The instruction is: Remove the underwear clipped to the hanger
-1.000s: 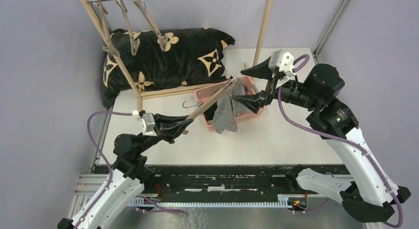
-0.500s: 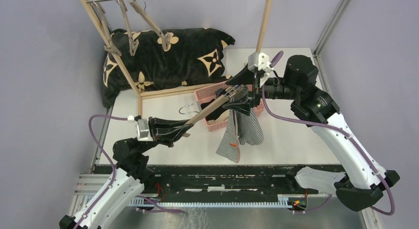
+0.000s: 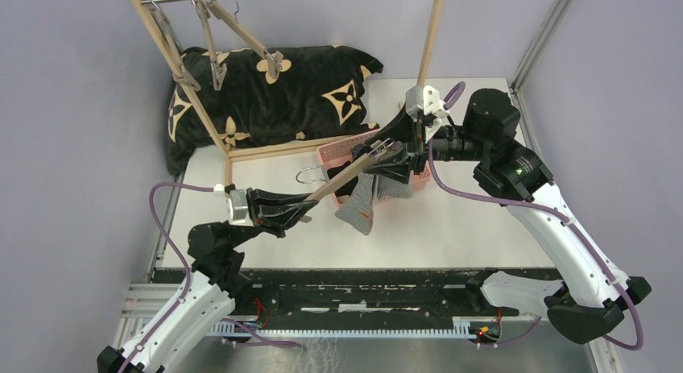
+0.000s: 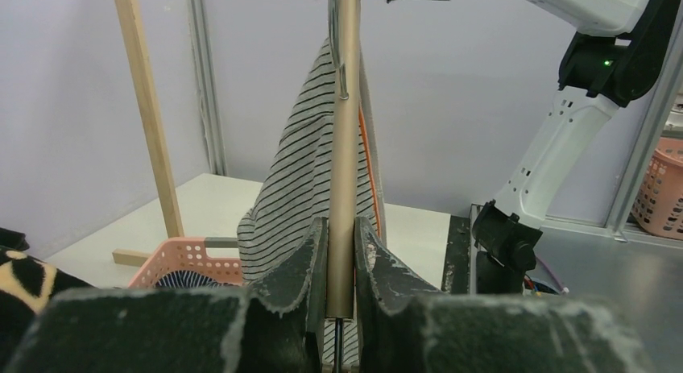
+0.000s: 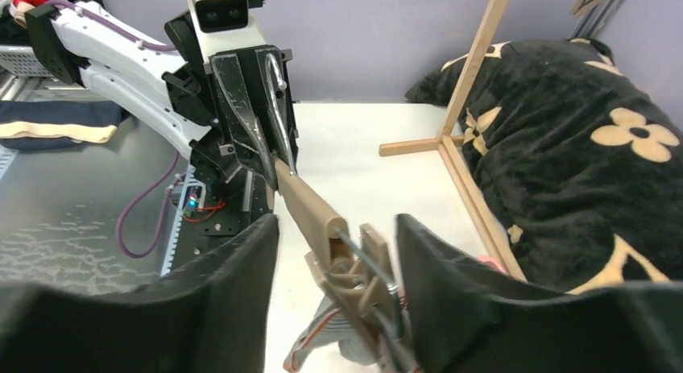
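My left gripper (image 3: 302,205) is shut on the lower end of a tan wooden hanger bar (image 3: 338,178), which it holds tilted up to the right. In the left wrist view the bar (image 4: 346,139) stands between my fingers (image 4: 304,260). Grey-and-white striped underwear (image 3: 358,205) with orange trim hangs from the clip at the bar's far end, also in the left wrist view (image 4: 302,180). My right gripper (image 3: 403,151) is open, its jaws either side of that clip (image 5: 362,280). A navy striped cloth (image 4: 173,278) lies in the basket. The black pair is in the basket too.
A pink basket (image 3: 334,153) stands under the hanger's far end. Behind it is a wooden rack (image 3: 201,107) with several empty clip hangers (image 3: 242,35) and a black floral blanket (image 3: 282,91). A wooden post (image 3: 429,43) stands just behind my right gripper.
My right gripper has moved left onto the hanger's clip end. The striped underwear came up out of the basket, hung low, and now has swung up and left.
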You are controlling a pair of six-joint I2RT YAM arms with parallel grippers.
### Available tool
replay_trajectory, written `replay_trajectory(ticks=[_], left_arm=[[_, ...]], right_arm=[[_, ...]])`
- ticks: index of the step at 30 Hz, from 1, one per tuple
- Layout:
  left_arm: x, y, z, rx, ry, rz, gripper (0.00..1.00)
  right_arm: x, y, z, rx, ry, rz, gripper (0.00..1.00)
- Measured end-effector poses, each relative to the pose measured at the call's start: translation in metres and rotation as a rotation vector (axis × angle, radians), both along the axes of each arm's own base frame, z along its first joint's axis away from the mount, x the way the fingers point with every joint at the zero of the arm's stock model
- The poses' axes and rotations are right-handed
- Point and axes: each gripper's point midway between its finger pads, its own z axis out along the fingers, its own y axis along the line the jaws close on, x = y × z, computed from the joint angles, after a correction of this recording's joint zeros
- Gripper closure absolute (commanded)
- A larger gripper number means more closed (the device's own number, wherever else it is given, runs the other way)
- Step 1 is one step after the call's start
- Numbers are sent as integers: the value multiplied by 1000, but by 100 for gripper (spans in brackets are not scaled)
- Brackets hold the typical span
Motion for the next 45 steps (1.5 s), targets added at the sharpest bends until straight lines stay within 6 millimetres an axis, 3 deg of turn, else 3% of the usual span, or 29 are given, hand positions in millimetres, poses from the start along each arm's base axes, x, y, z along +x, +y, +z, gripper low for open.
replay_trajectory(ticks=[1, 2, 3, 7, 9, 11, 16, 19, 23, 27, 32, 36, 40, 45], left_arm=[[0, 0, 0, 1, 2, 0, 97], [0, 0, 0, 2, 0, -2, 97], [-1, 0, 0, 1, -1, -4, 97], [-3, -1, 1, 0, -14, -13, 97], [-3, -1, 1, -2, -16, -13, 97], [-3, -1, 2, -4, -19, -12, 97], [5, 0, 2, -17, 1, 19, 97], [10, 1, 2, -24, 15, 39, 97], [20, 5, 1, -30, 57, 86, 97], [38, 10, 7, -14, 138, 175, 97], [63, 21, 26, -1, 207, 310, 97], [88, 25, 22, 53, 308, 405, 97], [105, 24, 3, 137, 401, 457, 97], [117, 30, -20, 232, 499, 525, 97]], right_arm=[[0, 0, 1, 2, -6, 2, 64], [0, 0, 2, 5, -9, 4, 89], [0, 0, 3, 8, -18, 4, 98], [-2, -2, 6, 15, -12, 20, 99], [-5, -2, 7, 18, -17, 31, 53], [-5, -2, 8, 20, -20, 26, 39], [3, -7, 8, 33, -45, -54, 25], [13, -15, 4, 46, -59, -157, 24], [31, -34, -19, 41, -14, -346, 24], [48, -43, -64, -5, 108, -475, 26], [63, -41, -161, -148, 337, -557, 33], [66, -45, -224, -273, 478, -620, 34], [48, -58, -273, -357, 580, -666, 33], [15, -69, -299, -385, 660, -668, 32]])
